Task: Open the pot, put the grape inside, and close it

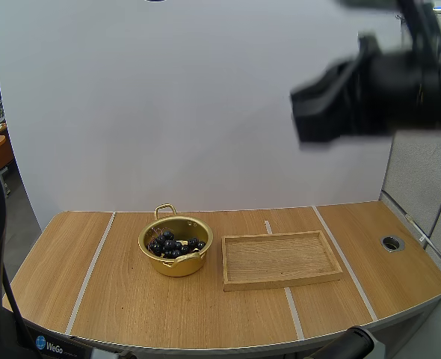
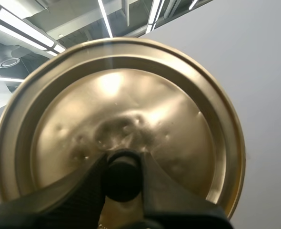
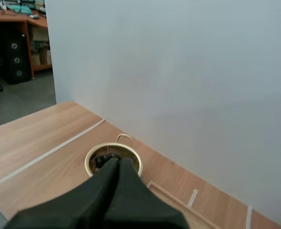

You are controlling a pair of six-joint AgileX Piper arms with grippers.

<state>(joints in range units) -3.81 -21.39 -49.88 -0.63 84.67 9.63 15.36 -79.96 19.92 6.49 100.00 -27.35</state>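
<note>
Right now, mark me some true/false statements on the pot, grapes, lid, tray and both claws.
1. The grapes are inside the pot. True.
2. The lid sits on the pot. False: the left claw grips it by its knob, away from the open pot.
3. The wooden tray lies left of the pot in the high view. False: it lies to the pot's right.
4. The right claw is shut on nothing. True.

- Blurred and cut off at the high view's edge: right arm.
- Partly behind the right gripper: pot, grapes.
- Behind the 2 fingers of the left gripper: lower rim of the lid.
</note>
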